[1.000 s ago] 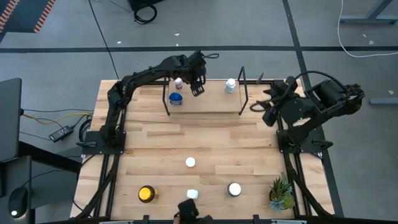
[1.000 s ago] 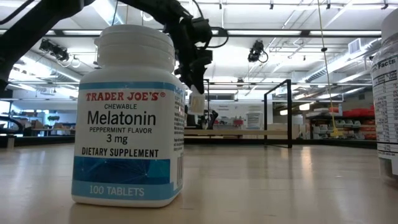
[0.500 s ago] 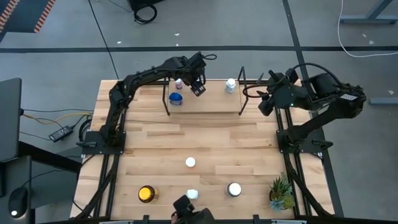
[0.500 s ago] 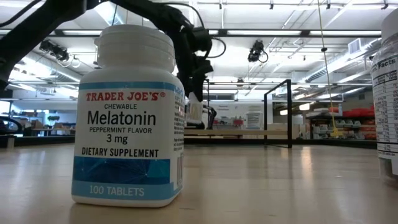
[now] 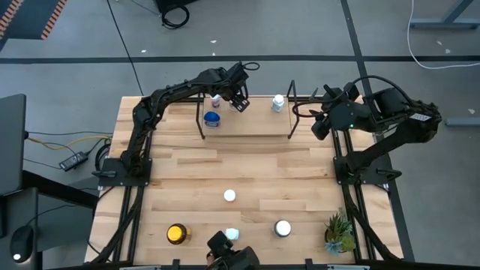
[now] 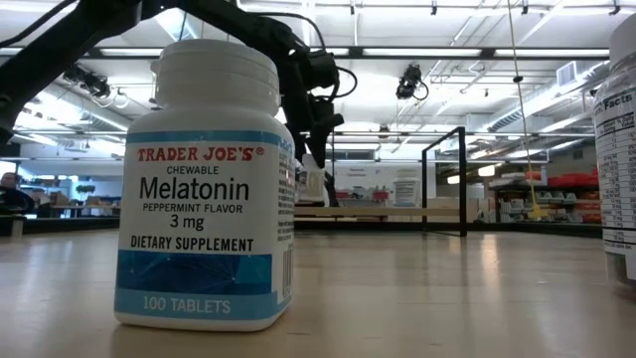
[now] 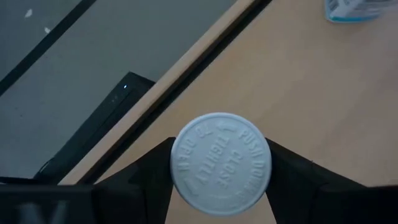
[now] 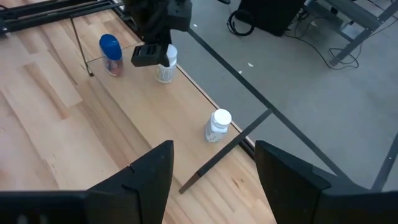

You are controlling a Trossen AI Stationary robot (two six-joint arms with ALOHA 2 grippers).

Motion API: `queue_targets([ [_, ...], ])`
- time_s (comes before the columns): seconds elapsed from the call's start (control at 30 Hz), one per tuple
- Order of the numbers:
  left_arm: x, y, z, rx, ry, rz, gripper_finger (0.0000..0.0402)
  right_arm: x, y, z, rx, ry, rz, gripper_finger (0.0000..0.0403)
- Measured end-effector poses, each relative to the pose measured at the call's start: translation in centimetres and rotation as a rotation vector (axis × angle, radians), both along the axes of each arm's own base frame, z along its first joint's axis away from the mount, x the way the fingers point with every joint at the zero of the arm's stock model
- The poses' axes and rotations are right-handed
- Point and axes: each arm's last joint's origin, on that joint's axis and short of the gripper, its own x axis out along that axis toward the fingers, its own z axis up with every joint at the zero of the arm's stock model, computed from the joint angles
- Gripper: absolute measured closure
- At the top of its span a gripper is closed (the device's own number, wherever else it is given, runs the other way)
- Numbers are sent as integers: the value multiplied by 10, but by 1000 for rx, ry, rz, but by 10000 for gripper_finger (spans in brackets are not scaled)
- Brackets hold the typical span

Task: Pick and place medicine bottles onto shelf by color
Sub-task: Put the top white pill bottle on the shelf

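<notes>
shelf count so far: three bottles on the low light-wood shelf with thin black metal uprights [image 5: 247,120]. a blue-lidded bottle [image 5: 212,119] stands toward the shelf's left end, a small white-capped bottle [image 5: 278,103] toward its right end, and a third, a small white-capped bottle with a pink-purple label, sits at the shelf's back edge, just behind the blue-lidded one.

still off the shelf, on the wooden tabletop [image 5: 187,172], well in front of the shelf: a white-capped bottle [image 5: 229,196], another white one [image 5: 232,234], a wider white-lidded bottle [image 5: 283,228], and an amber-yellow bottle [image 5: 177,234]. roughly half the job left, by my reckoning.

left pincer [image 5: 238,101] is at the shelf's back edge. in the left wrist view its dark fingers [image 7: 149,180] flank the embossed cap of another bottle on both sides, touching or nearly so. looks like a pinch on that bottle at the point of setting it down; whether the base already rests on the shelf i cannot tell.

right pincer [image 8: 211,168] hangs off the shelf's right end, fingers spread, nothing between them.
</notes>
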Motion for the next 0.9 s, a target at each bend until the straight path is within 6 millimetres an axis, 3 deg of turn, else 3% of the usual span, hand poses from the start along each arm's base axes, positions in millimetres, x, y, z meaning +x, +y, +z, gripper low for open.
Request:
queue_targets([
  [0.17,1,3,-11,-23,26,24,177,0,0,0,1,-2,-1,172],
  [0.43,4,2,-9,-21,-5,47,177,0,0,0,4,-3,0,172],
  [0.9,-1,3,-10,-31,26,53,120,0,0,0,-2,-3,-4,172],
])
